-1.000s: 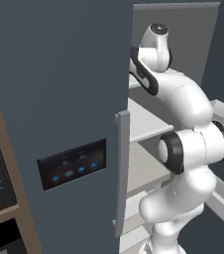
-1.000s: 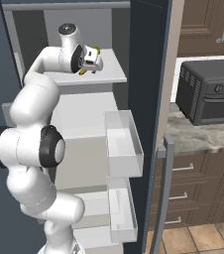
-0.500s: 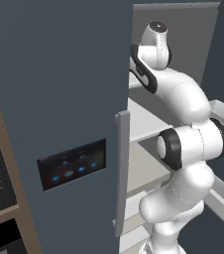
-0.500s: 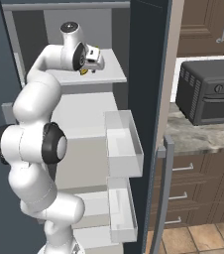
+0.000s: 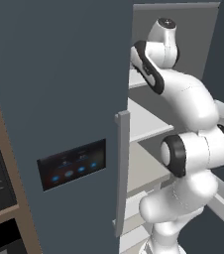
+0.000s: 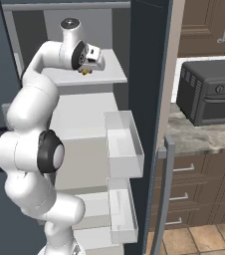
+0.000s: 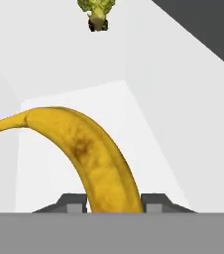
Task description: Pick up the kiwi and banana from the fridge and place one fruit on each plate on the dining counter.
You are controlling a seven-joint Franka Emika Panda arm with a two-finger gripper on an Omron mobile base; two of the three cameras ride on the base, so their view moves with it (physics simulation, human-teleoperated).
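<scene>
The gripper (image 7: 114,203) has its two dark fingers (image 7: 73,203) pressed against either side of the banana (image 7: 91,154), narrowed onto the fruit so that no gap shows beside it. In the hand view the banana rises from between the fingers at 6 o'clock and curves up toward 9 o'clock, where its dark tip ends; a brown bruise marks its middle. Beyond it, at 12 o'clock, a small greenish vegetable, like broccoli (image 7: 97,11), sits well apart on the same pale shelf (image 7: 59,59). From the right base view, the gripper (image 6: 87,71) is reached into the upper part of the open fridge (image 6: 147,99), just above the upper shelf. A black toaster oven (image 6: 209,92) stands on the table (image 6: 194,137) at 3 o'clock.
</scene>
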